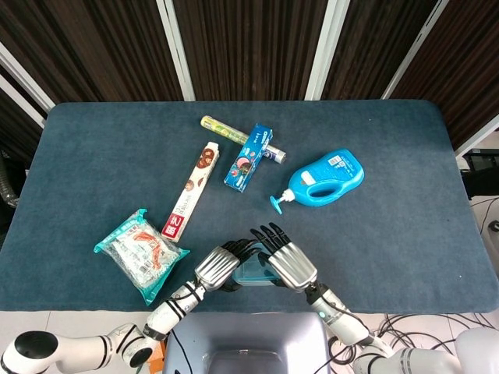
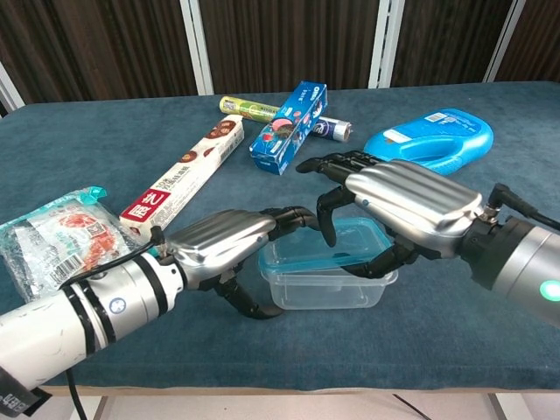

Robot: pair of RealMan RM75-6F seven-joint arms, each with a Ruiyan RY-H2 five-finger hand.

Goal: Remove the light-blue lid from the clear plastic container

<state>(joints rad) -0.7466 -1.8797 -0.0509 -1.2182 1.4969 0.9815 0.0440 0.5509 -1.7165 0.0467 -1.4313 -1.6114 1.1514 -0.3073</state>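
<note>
The clear plastic container (image 2: 328,289) stands near the table's front edge, in front of me. My left hand (image 2: 223,241) grips its left end, fingers curled over the rim and thumb below. The light-blue lid (image 2: 359,238) lies tilted across the container's top, its right side raised. My right hand (image 2: 402,206) arches over the lid and holds it, fingers on top and thumb under the right edge. In the head view both the left hand (image 1: 220,266) and the right hand (image 1: 281,261) cover most of the container (image 1: 251,271).
A blue detergent bottle (image 2: 429,136) lies behind my right hand. A blue Oreo cookie box (image 2: 289,127), a green-yellow tube (image 2: 249,109) and a long chocolate box (image 2: 184,179) lie further back. A snack bag (image 2: 52,236) sits at the left.
</note>
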